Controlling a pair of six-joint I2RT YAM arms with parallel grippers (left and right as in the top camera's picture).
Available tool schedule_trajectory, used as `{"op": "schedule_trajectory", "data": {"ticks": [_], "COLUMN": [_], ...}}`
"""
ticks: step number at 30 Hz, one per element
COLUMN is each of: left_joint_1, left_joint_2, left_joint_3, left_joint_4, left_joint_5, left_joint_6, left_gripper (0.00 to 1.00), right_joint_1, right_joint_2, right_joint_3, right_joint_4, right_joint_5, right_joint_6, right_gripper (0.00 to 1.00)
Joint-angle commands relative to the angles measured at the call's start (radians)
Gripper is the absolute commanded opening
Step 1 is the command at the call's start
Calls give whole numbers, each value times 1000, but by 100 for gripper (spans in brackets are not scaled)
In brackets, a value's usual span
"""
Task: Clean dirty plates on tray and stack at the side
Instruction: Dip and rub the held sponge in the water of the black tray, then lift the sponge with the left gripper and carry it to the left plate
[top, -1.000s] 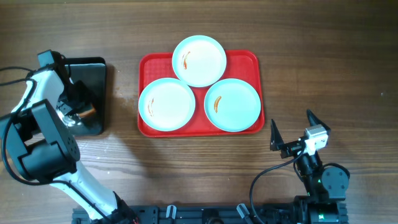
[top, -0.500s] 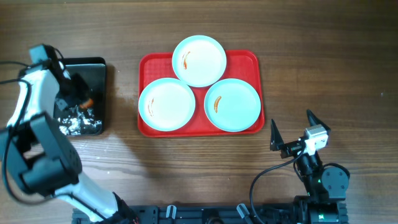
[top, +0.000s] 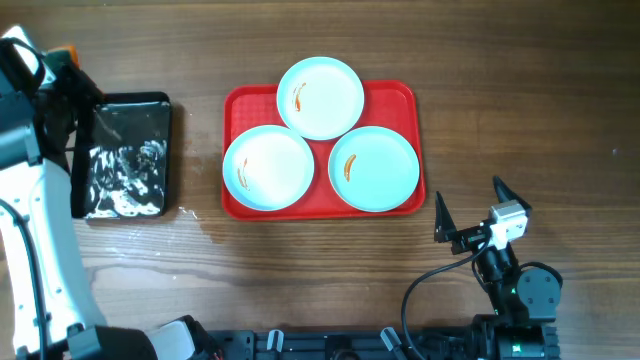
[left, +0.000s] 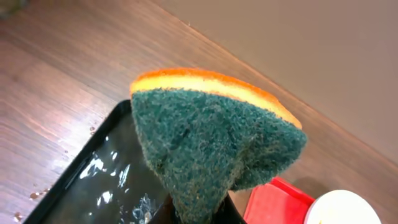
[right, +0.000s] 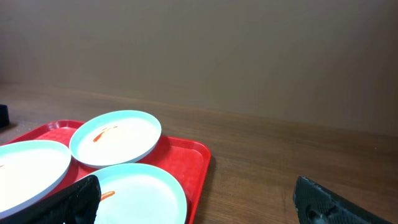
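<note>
Three pale blue-white plates lie on the red tray (top: 398, 95): a back plate (top: 320, 97), a front left plate (top: 268, 167) and a front right plate (top: 374, 167). Each has a small orange-red smear. My left gripper (top: 62, 62) is at the far left, above the far corner of a black tray, shut on a green and orange sponge (left: 211, 137). My right gripper (top: 468, 215) is open and empty above the table, right of the red tray's near right corner. The right wrist view shows the back plate (right: 115, 137), the front right plate (right: 140, 193) and the red tray (right: 193, 162).
A glossy black tray (top: 125, 155) holding foamy water stands left of the red tray; it also shows in the left wrist view (left: 93, 180). Water drops lie on the wooden table (top: 520, 110) near it. The left arm's white links run down the left edge.
My left gripper has risen out of the black tray with the sponge and moved up and to the far left, uncovering the foamy water. The right arm and plates have not moved.
</note>
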Motion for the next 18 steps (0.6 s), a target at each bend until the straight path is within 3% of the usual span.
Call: {"op": "schedule_trajectory", "data": {"ticks": [1, 5, 11, 18], "left_joint_1": [2, 3, -5, -55], "left_joint_2": [32, 136, 337, 205], "left_joint_3": [-12, -119, -234, -119], "left_joint_4": [-37, -22, 40, 60], "left_joint_5": [-166, -299, -296, -240], "left_joint_6": [2, 2, 32, 32], "left_gripper": [4, 4, 4, 4], "right_joint_1": [5, 5, 5, 5], "right_joint_2": [-6, -6, -6, -6], "right_joint_3": [-1, -1, -1, -1], "right_joint_4": [5, 5, 5, 5], "right_joint_5": [6, 6, 6, 6], "right_joint_6": [-9, -9, -9, -10], "right_gripper": [100, 100, 100, 100]}}
